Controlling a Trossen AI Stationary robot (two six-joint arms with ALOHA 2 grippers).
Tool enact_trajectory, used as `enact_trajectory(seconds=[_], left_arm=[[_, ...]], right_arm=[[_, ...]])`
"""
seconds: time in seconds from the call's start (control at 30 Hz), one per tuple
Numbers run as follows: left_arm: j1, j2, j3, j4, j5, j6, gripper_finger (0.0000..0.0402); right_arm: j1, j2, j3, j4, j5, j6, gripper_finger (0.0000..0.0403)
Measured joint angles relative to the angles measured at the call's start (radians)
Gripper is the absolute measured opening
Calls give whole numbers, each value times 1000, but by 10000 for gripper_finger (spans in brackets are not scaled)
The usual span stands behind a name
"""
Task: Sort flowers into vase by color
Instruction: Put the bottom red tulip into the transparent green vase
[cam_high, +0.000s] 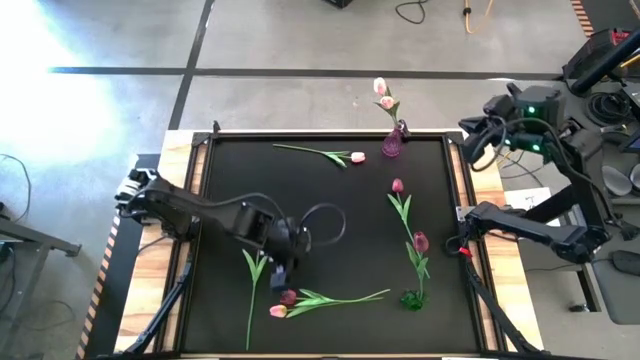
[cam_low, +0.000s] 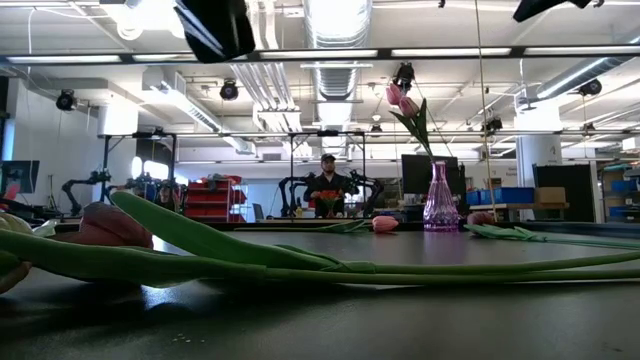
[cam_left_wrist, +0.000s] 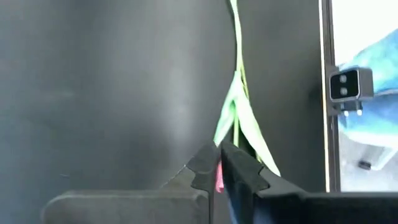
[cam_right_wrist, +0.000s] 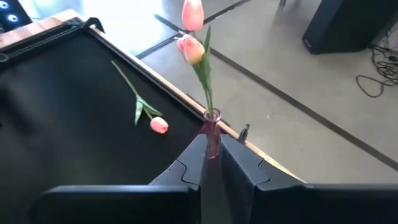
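At near left of the mat, the left gripper (cam_high: 280, 272) is closed and empty; lowering to the pink-and-dark pair is judged next. Right gripper (cam_right_wrist: 210, 163) waits nearly closed, empty.

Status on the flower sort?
Done: two pink tulips in the purple vase, one dark tulip in the green vase. In hand: left gripper shut on nothing; right gripper waits beside the mat. Left: loose pink tulip, loose dark tulip, pink-and-dark pair.
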Motion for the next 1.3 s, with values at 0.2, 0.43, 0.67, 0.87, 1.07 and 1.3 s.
enact_trajectory(seconds=[0.2,0.43,0.67,0.87,1.07,1.3], left_arm=[[-83,87,6,19,-3,-34,45],[-167,215,77,27,-3,-55,109],[-192,301,127,17,-6,-127,138],[-191,326,129,-37,-9,-119,135],[-186,326,129,-80,-7,-85,125],[-176,325,129,-80,0,-57,125]], right_arm=[[0,-55,0,-24,-14,34,47],[0,-78,3,-78,-75,52,50],[0,-94,2,-88,-113,49,50],[0,-107,5,-93,-116,47,50],[0,-110,5,-93,-116,38,50],[0,-110,5,-95,-116,38,50]])
